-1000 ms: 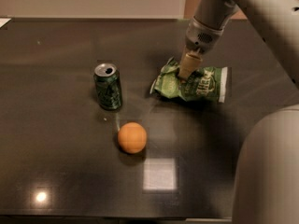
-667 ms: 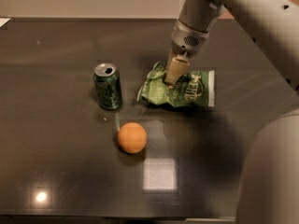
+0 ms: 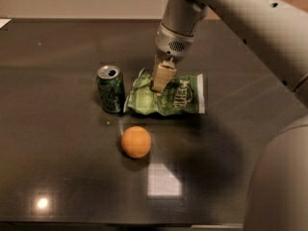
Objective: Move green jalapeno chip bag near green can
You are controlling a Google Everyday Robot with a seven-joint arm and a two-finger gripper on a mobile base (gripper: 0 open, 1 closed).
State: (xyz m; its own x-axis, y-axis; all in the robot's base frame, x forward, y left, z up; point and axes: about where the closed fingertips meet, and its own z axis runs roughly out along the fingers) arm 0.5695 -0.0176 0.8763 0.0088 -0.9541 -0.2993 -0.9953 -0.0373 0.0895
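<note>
Bag (image 3: pixel 179 100): light green w/ white lettering, white sealed end on its right side. Lies flat-ish on the dark counter (image 3: pixel 57 153), long axis running left-right, approx. mid-counter. Crinkled, and its left part is bunched and lifted where the pincer (image 3: pixel 161 86) comes down from above at the upper-left area, fingers opening on the foil. The left edge is right beside the can; touching or a hair apart, can't tell.

Can (image 3: pixel 110 89): small, dark green, pale markings on the side, silver top w/ open mouth. Stands upright on the counter, just left of the bag. The bag is longer than the can is tall.
</note>
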